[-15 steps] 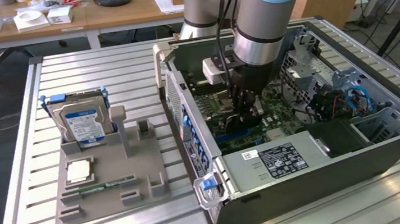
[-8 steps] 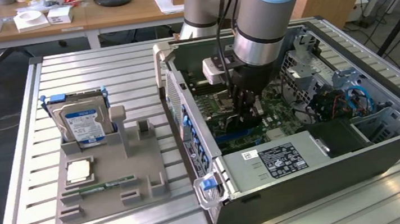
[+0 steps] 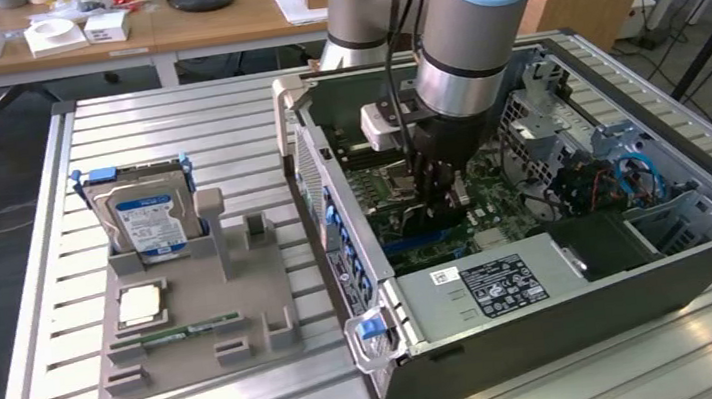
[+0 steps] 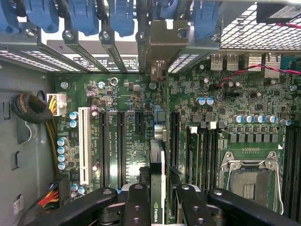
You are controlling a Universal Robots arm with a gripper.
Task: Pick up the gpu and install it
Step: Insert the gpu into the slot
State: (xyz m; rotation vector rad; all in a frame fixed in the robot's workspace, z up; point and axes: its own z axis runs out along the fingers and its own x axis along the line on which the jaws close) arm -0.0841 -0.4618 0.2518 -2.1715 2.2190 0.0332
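My gripper [image 3: 443, 200] reaches down into the open computer case [image 3: 567, 286], over the green motherboard [image 4: 122, 99]. It is shut on the gpu [image 4: 157, 155], which the wrist view shows edge-on between the black fingers [image 4: 136, 202]. The card stands upright along the row of long black expansion slots [image 4: 120, 141]. Its greyish metal end bracket [image 4: 162, 40] sits against the case's rear slot openings, among the blue retainer clips [image 4: 117, 16]. In the exterior view the card is a dark shape [image 3: 429, 219] under the fingers, mostly hidden by the wrist.
A grey parts holder [image 3: 195, 318] lies at the exterior view's left of the case, carrying a silver hard drive [image 3: 144, 219], a processor [image 3: 139, 303] and a green memory stick [image 3: 190, 331]. The empty processor socket [image 4: 247, 181] and a cable bundle [image 4: 35, 110] flank the slots.
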